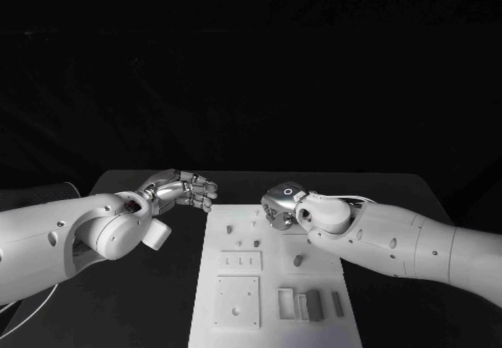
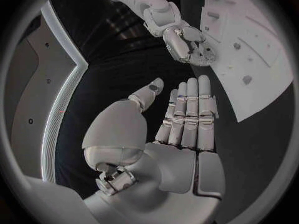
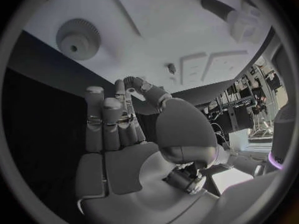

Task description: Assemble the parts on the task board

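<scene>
Board [image 1: 274, 290]: gear [image 3: 78, 32] lies near your right hand [image 1: 284, 205], which holds something. Left hand [image 1: 180, 190] is empty.

From my station I see the black bench [image 1: 408, 192] running under everything, its far edge lying straight across the head view. Its surface looks matte and dark, with bare stretches on both sides. Behind it hangs a black backdrop [image 1: 251, 80], faintly creased, taking up the upper half of that view. In the left wrist view the same dark bench [image 2: 261, 149] shows again as a plain dark expanse. In the right wrist view the bench [image 3: 44, 114] appears as a dark wedge. I cannot make out any loose clutter on it.
</scene>
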Robot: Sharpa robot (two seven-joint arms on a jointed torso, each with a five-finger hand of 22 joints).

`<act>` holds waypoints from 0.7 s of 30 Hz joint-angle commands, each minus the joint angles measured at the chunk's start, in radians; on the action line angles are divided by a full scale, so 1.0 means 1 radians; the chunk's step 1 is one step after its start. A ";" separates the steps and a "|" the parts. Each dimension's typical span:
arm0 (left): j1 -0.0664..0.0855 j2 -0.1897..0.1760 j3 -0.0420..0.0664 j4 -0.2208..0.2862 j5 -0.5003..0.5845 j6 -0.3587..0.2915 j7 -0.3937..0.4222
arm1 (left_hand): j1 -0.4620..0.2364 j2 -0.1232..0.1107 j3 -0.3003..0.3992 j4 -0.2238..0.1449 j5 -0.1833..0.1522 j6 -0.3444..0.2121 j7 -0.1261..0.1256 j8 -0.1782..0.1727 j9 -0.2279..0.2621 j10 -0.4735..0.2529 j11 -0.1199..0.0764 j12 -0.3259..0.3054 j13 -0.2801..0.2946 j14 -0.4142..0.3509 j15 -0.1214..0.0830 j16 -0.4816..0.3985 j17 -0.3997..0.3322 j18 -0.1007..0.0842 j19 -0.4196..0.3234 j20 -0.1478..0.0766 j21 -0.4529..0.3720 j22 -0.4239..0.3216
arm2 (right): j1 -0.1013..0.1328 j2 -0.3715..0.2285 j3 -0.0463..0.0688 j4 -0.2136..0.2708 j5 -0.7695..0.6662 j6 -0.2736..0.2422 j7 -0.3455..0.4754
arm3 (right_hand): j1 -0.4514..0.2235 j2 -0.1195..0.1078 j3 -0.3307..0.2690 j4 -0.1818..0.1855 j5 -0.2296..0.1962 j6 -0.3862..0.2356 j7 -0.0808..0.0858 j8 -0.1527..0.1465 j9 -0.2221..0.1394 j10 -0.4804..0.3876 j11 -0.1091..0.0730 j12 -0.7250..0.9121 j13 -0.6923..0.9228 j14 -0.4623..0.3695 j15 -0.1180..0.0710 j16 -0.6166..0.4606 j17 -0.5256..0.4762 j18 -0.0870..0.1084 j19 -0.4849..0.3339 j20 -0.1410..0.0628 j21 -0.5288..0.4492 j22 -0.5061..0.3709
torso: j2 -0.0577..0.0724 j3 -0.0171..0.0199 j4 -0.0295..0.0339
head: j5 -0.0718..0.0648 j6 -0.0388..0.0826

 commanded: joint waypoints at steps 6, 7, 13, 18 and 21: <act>0.003 0.003 0.001 0.002 -0.001 0.002 0.005 | 0.000 -0.012 0.000 -0.004 0.001 -0.006 0.002 -0.006 -0.001 0.001 0.006 -0.005 -0.001 0.000 0.001 -0.006 0.001 0.011 -0.001 -0.009 -0.005 0.001 | 0.000 0.046 0.000 -0.035 -0.085 -0.059 -0.092 | 0.009 -0.016 0.009 -0.003 0.003 0.031 -0.024 0.003 0.015 0.006 -0.002 0.000 -0.002 0.002 -0.002 0.006 0.002 0.086 0.004 -0.003 0.006 0.022 | 0.001 -0.0013 0.0014 | -0.001 0.007; 0.003 0.003 0.001 0.002 -0.001 0.001 0.005 | 0.000 -0.012 0.000 -0.004 0.001 -0.006 0.002 -0.006 -0.001 0.001 0.006 -0.005 -0.001 0.000 0.001 -0.006 0.001 0.011 -0.001 -0.009 -0.005 0.001 | 0.000 0.053 0.000 -0.041 -0.085 -0.057 -0.094 | 0.009 -0.017 0.009 -0.003 0.003 0.031 -0.024 0.003 0.015 0.006 -0.002 0.000 -0.002 0.002 -0.002 0.006 0.002 0.086 0.003 -0.003 0.007 0.022 | 0.001 -0.0016 0.0014 | -0.002 0.007; 0.003 0.007 0.001 -0.001 -0.001 0.003 0.004 | 0.000 -0.012 0.000 -0.004 0.001 -0.007 0.002 -0.006 -0.001 0.001 0.006 -0.006 -0.002 0.000 0.001 -0.006 0.002 0.011 -0.001 -0.009 -0.006 0.001 | -0.002 0.078 0.000 -0.068 -0.087 -0.068 -0.106 | 0.010 -0.017 0.010 -0.003 0.003 0.031 -0.024 0.002 0.015 0.006 -0.002 -0.001 -0.002 0.002 -0.002 0.006 0.002 0.086 0.003 -0.003 0.007 0.022 | 0.001 -0.0015 0.0040 | -0.001 0.010; 0.003 0.009 0.001 -0.002 -0.001 0.003 0.003 | 0.000 -0.013 0.000 -0.004 0.001 -0.007 0.002 -0.007 -0.002 0.000 0.006 -0.006 -0.002 0.000 0.001 -0.007 0.002 0.011 -0.001 -0.009 -0.006 0.001 | -0.006 0.101 -0.001 -0.091 -0.087 -0.078 -0.105 | 0.011 -0.018 0.011 -0.003 0.003 0.031 -0.024 0.002 0.015 0.006 -0.002 -0.001 -0.002 0.001 -0.002 0.006 0.002 0.086 0.003 -0.003 0.007 0.022 | 0.001 -0.0020 0.0036 | 0.000 0.014; 0.003 0.012 0.001 -0.003 -0.001 0.005 0.003 | -0.001 -0.013 -0.001 -0.004 0.001 -0.008 0.002 -0.007 -0.002 0.000 0.006 -0.007 -0.002 0.000 0.001 -0.007 0.002 0.011 -0.001 -0.009 -0.006 0.001 | -0.011 0.112 -0.001 -0.100 -0.087 -0.079 -0.101 | 0.012 -0.018 0.012 -0.003 0.003 0.031 -0.024 0.002 0.015 0.006 -0.002 -0.001 -0.002 0.001 -0.002 0.006 0.002 0.086 0.003 -0.003 0.007 0.021 | 0.001 -0.0027 0.0043 | 0.001 0.014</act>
